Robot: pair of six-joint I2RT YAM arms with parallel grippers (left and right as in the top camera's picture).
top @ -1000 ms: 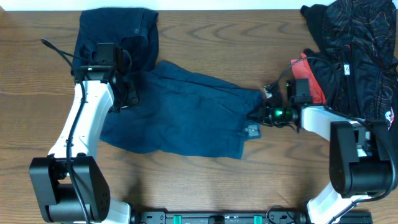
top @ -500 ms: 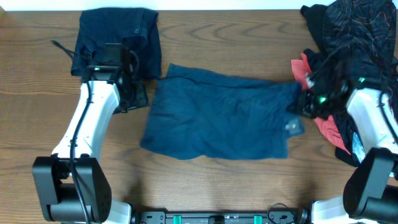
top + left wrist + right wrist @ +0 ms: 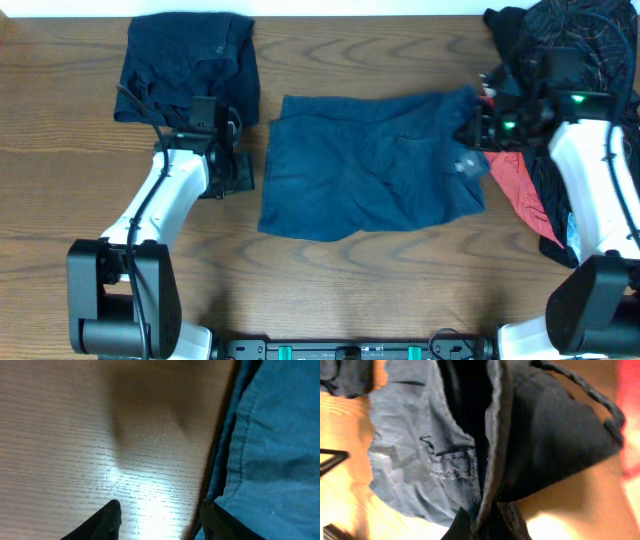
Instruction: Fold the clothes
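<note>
Brown wood-grain counter (image 3: 350, 285) runs under everything, with the spread shorts (image 3: 370, 170) lying mid-counter and the folded shorts (image 3: 190, 60) at its far left corner. From overhead, the right hand (image 3: 478, 128) is hard to pick out against the dark cloth, and its fingers are lost there; its wrist camera shows them pressed together on a bunched edge of the spread shorts (image 3: 415, 450), whose drawstring (image 3: 585, 390) loops near the top. A dark patterned pile (image 3: 580, 50) is cut off by the upper right corner, and a red garment (image 3: 515, 185) is partly covered by the right arm. The left hand (image 3: 235, 172) sits just beside the shorts' left edge; its wrist view is blurred, yet its fingers (image 3: 107, 520) stand apart over bare wood with the hem (image 3: 250, 435) to one side, touching nothing. Compared with half a second ago, the spread shorts have slid toward the right, their left edge now further from the folded shorts, and the left hand has dropped away from the folded pair
</note>
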